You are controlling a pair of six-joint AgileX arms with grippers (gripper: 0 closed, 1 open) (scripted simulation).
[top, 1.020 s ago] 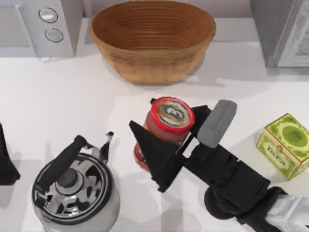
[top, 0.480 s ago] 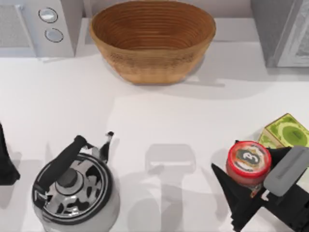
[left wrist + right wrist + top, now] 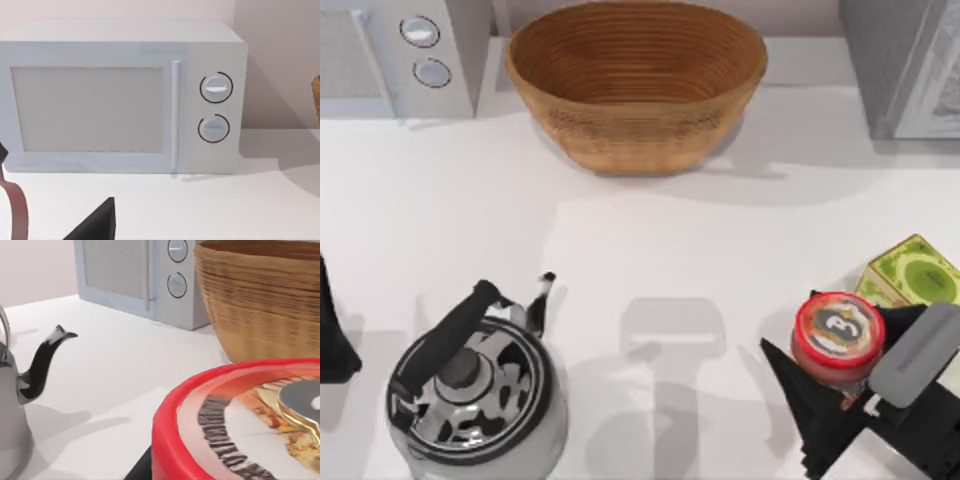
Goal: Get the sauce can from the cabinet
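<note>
The sauce can (image 3: 837, 333), red with a dark emblem in a tan ring on its lid, stands upright near the table's front right. My right gripper (image 3: 855, 368) is shut on it, one dark finger on its left and another on its right. The right wrist view shows the can's red lid (image 3: 240, 430) close up. My left gripper (image 3: 332, 345) is parked at the far left edge. The grey cabinet (image 3: 910, 60) stands at the back right.
A green-yellow box (image 3: 917, 272) sits just behind and to the right of the can. A steel kettle (image 3: 470, 390) stands front left. A wicker basket (image 3: 635, 80) sits at the back middle. A white microwave (image 3: 400, 50) occupies the back left.
A second ago my right gripper held the can at the table's middle; it has carried it right and toward the front edge. Over the last half second it has barely moved.
</note>
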